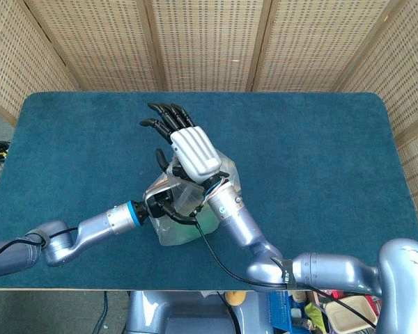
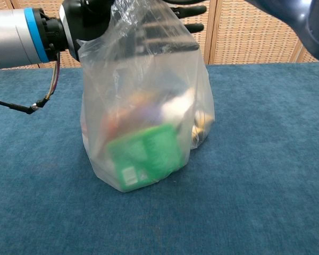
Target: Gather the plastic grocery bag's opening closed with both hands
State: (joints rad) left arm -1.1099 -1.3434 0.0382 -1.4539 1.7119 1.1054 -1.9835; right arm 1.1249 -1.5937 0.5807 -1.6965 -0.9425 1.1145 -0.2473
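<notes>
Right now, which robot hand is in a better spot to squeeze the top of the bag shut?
Probably the left hand: it sits low against the top of the plastic bag. The right hand is above the bag with its fingers stretched out past it.

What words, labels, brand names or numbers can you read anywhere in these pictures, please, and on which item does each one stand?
None can be read.
Green package inside the plastic bag: pale print and a small white label patch, too blurred to read.
Other items in the bag: coloured shapes only, no legible text.
Left hand, right hand and the blue table: no visible markings.
</notes>
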